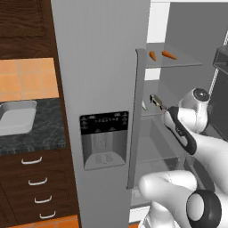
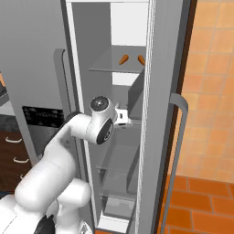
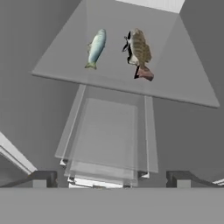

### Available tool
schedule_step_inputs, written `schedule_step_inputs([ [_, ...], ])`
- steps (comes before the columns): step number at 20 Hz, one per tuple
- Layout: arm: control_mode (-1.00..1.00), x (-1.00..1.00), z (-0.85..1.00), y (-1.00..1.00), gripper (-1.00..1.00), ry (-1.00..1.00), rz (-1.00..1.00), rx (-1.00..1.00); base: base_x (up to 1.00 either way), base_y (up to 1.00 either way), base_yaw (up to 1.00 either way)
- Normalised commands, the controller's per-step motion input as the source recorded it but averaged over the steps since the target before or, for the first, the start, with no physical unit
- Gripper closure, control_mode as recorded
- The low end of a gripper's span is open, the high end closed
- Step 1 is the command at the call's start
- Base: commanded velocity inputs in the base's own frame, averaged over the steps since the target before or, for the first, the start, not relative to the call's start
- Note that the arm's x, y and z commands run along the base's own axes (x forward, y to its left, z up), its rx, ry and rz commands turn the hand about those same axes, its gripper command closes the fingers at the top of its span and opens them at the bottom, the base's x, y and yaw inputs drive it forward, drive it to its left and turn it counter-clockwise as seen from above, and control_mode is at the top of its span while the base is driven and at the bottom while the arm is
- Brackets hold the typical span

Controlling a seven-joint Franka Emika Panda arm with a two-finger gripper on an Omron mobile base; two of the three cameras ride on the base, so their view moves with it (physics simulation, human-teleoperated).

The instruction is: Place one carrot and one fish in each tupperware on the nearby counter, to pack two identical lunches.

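Note:
Two orange carrots (image 1: pixel 152 55) (image 1: pixel 169 54) lie on the fridge's upper glass shelf, also seen from the right as carrots (image 2: pixel 123 59) (image 2: pixel 141 60). One shelf lower lie a slim silver fish (image 3: pixel 96 47) and a darker brownish fish (image 3: pixel 140 52), side by side. My gripper (image 3: pixel 111 179) is open inside the fridge, level with that shelf and short of the fish, with nothing between its fingers. From the base it appears as the gripper (image 1: pixel 156 100) (image 2: pixel 123 116). One pale tupperware (image 1: pixel 32 116) sits on the dark counter (image 1: pixel 46 133) at the left.
The closed grey fridge door (image 1: pixel 104 89) with its dispenser panel stands between the counter and the open compartment. The other door, with a long handle (image 2: pixel 180 137), hangs open on the right. Glass shelves and a clear drawer (image 3: pixel 107 140) lie below. Wooden drawers (image 1: pixel 35 178) sit under the counter.

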Motion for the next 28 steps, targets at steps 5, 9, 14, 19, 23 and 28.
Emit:
schedule_step_inputs([
  [5,-1.00,0.70,0.11,-0.29,-1.00,0.06,0.00,0.08,0.00,0.00,0.00],
  [9,-1.00,0.66,0.00,-0.24,-1.00,0.06,0.02,0.05,0.00,0.00,0.00],
  [14,-1.00,0.61,-0.04,-0.08,-1.00,0.01,0.07,0.02,0.00,0.00,0.00],
  [19,-1.00,0.42,-0.36,-0.03,-1.00,0.00,0.08,0.00,0.00,0.00,0.00],
  [23,-1.00,0.53,-0.41,-0.04,-1.00,0.00,0.11,0.00,0.00,0.00,0.00],
  [28,-1.00,0.55,-0.07,-0.23,-1.00,0.00,0.07,0.00,0.00,0.00,0.00],
])
